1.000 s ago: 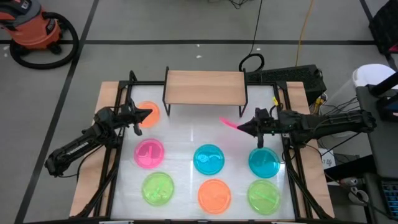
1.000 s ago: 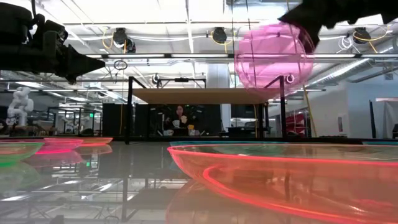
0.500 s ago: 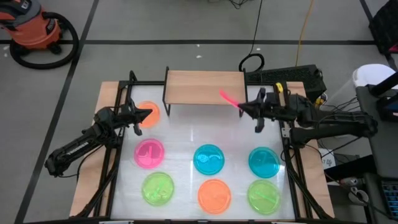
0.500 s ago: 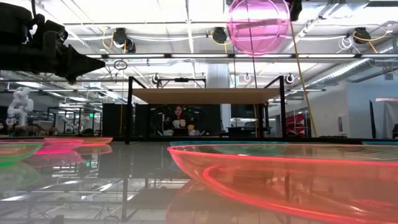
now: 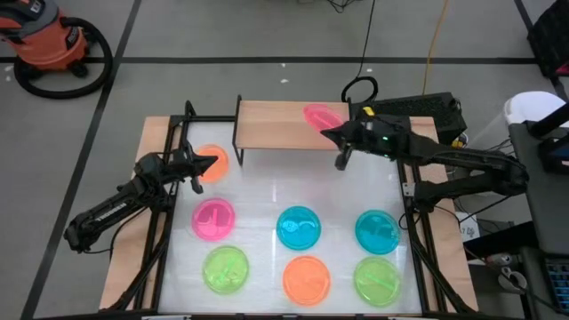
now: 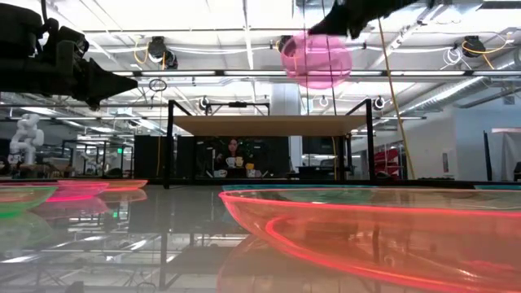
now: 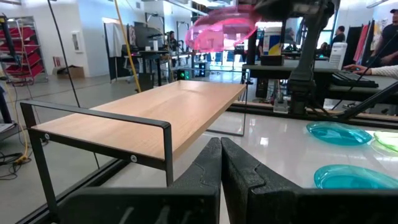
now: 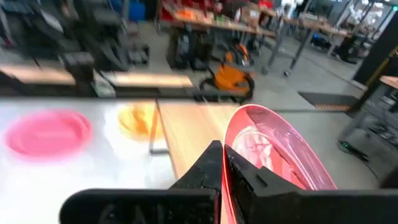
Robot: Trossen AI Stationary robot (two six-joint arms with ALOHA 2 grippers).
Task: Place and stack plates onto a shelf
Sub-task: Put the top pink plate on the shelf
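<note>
A pink plate hangs tilted in the air over the right end of the shelf, a light-wood board on black legs. My right gripper is shut on it. In the low view the plate is well above the shelf board. My left gripper is shut and hovers above an orange plate lying flat on the table left of the shelf. It touches nothing. My right gripper pinches the pink plate's rim between its two fingers. It comes from the table's right side, slanting toward the far edge. The plate is lifted clear above the shelf's right end and tilted, with its far part stretching out beyond the fingers.
Several plates lie flat on the white tabletop: pink, blue, blue, green, orange and green. The shelf top is bare. Black frame rails run along the table's sides.
My right gripper has carried the pink plate from above the table's right half toward the far edge and leftward, up over the shelf's right end. The plate has tipped from nearly upright toward level. My left arm has kept still.
</note>
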